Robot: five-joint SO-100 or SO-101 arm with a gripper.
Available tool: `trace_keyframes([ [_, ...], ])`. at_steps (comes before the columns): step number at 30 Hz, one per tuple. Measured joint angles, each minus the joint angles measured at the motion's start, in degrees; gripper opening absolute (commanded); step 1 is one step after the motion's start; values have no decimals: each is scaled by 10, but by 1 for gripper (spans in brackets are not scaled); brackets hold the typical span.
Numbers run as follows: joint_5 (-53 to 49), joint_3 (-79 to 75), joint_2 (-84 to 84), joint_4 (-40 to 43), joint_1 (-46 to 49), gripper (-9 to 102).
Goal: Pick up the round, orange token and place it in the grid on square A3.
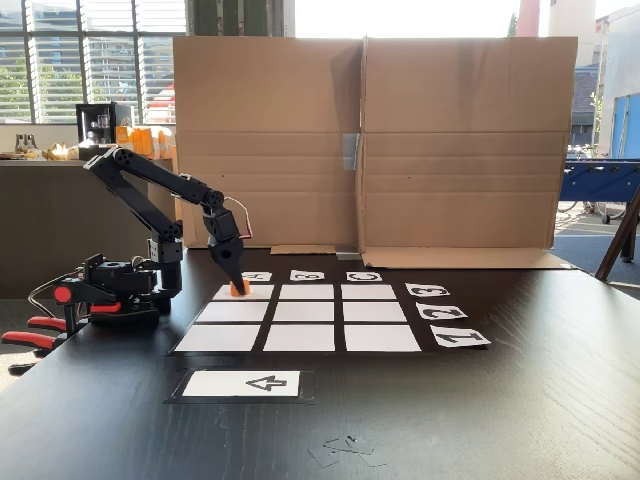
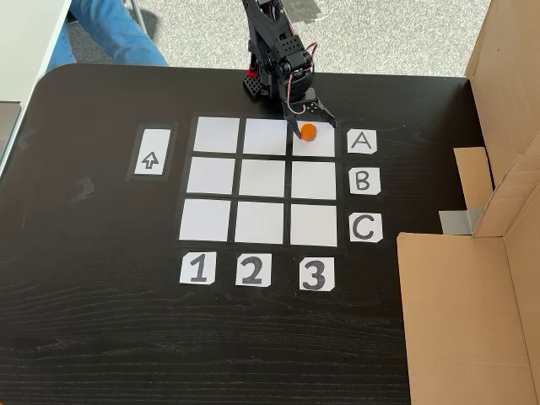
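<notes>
The orange token sits on square A3 of the grid, in the corner cell beside the A label and in line with the 3 label. The gripper stands over it with its black fingers apart on either side of the token; whether they touch it, I cannot tell. In a fixed view the arm reaches down from its clamped base. An arrow card lies on the black table beside the grid.
</notes>
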Motion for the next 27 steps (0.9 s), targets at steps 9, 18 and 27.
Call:
trace_keyframes([
  [9, 72, 0, 111, 1, 56, 64],
  [18, 192, -100, 260, -4, 207, 60],
  [27, 372, -250, 324, -89, 462, 23],
])
